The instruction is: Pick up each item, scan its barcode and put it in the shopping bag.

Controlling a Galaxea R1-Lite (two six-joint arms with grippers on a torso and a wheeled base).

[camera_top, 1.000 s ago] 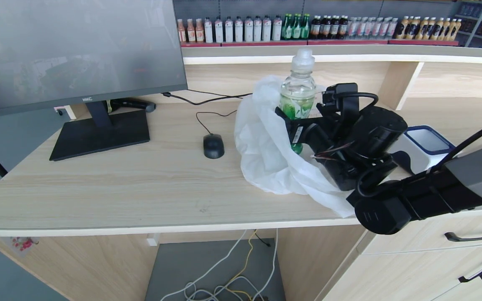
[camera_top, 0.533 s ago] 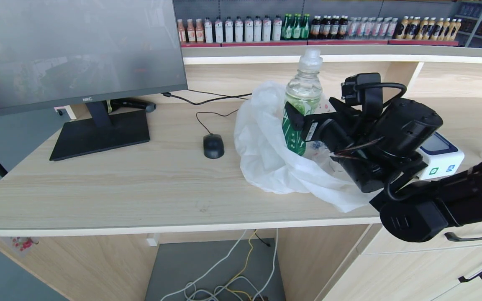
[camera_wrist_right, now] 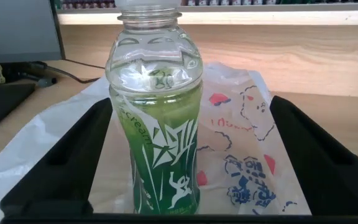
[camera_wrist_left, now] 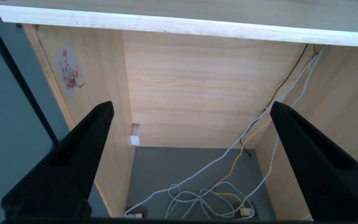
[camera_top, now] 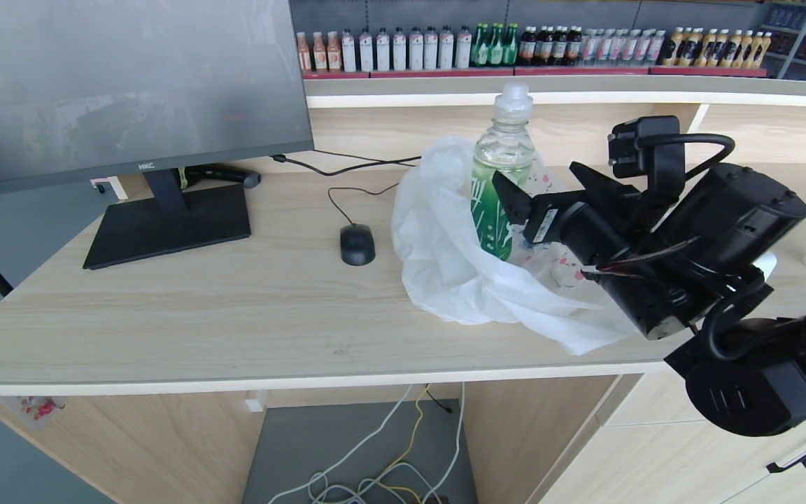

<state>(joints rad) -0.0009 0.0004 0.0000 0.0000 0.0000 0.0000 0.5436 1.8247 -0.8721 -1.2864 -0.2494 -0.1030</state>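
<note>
I see the bottle [camera_top: 503, 183] standing in the shopping bag [camera_top: 445, 266] on the counter [camera_top: 235, 315]; the mouse [camera_top: 357, 245] lies left of the bag, the monitor [camera_top: 123, 91] farther left and back.

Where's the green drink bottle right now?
The bottle stands upright inside the white shopping bag, right of centre on the counter in the head view, right of the mouse.

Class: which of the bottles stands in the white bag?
The green-labelled bottle with a white cap, upright in the bag before the right gripper; the other bottles line the back shelf.
</note>
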